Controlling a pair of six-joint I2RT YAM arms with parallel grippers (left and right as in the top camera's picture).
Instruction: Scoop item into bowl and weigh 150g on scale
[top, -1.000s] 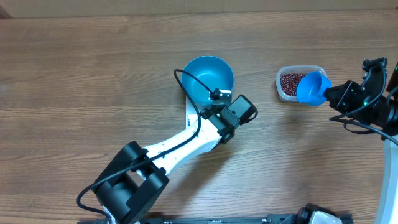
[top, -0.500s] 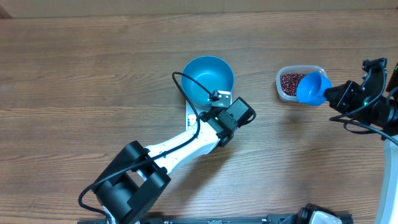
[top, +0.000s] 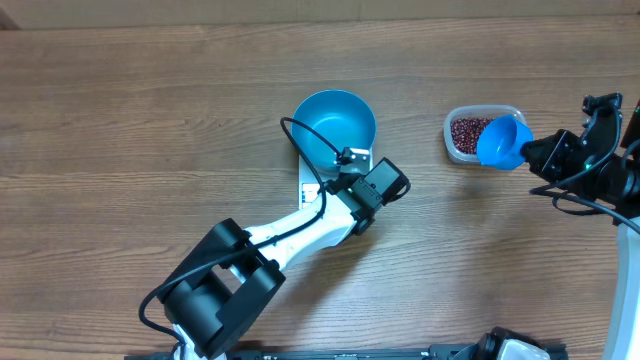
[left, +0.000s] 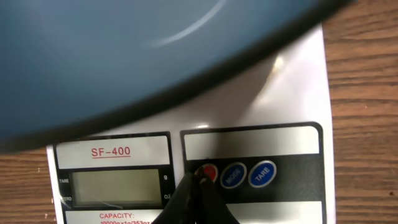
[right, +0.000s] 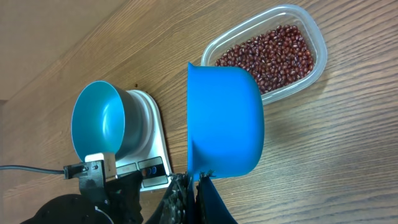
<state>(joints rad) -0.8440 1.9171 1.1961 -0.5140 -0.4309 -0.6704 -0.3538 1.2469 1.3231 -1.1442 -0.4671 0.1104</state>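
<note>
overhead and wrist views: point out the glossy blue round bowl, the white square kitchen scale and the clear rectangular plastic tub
glossy blue round bowl (top: 335, 125), overhead view, inner floor.
white square kitchen scale (left: 298, 81), left wrist view, bare white top.
clear rectangular plastic tub (right: 319, 62), right wrist view, right-hand wall.

Reaching with the left arm (top: 290, 230) from the near edge toward the middle, left gripper (left: 199, 182) pinched fully together (tips pointing down). Holding the right arm (top: 600, 172) in from the right, right gripper (right: 191, 186) clamped on the handle of a scoop (right: 224, 118).
</note>
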